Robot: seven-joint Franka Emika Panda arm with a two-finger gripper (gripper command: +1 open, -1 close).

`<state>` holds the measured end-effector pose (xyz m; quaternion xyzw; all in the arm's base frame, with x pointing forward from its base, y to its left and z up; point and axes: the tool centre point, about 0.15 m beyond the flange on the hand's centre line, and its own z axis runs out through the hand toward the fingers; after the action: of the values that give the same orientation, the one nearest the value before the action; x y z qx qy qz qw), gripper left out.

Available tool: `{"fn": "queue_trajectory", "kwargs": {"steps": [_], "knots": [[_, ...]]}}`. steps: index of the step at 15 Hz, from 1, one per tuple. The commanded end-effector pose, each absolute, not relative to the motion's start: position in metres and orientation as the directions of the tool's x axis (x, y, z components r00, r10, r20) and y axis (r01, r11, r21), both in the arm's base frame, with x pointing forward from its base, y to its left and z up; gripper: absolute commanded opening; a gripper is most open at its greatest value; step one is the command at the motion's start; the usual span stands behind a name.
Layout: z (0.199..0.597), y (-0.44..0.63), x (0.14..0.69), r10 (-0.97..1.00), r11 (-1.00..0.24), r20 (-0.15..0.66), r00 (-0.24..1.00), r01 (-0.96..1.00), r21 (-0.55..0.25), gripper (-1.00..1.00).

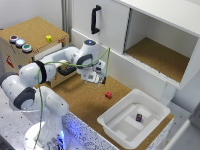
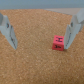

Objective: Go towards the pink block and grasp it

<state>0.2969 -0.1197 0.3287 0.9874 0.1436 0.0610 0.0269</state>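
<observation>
The pink block (image 2: 58, 43) lies on the cork surface (image 1: 85, 100), between the white tray (image 1: 150, 102) and the arm. In the wrist view it sits off-centre between the spread fingers (image 2: 9, 31), touching or just beside one finger and well apart from the other. The gripper (image 1: 102, 79) hangs released above the cork, with the block (image 1: 108, 94) toward the exterior view's right and lower. I judge the coming move must centre the jaws over it, then descend
</observation>
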Motion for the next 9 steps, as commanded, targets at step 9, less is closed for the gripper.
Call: {"fn": "queue_trajectory", "kwargs": {"steps": [9], "knots": [[0.253, -0.149, 0.333, 0.134, -0.989, 0.046, 0.990, 0.131, 0.066, 1.00]]}}
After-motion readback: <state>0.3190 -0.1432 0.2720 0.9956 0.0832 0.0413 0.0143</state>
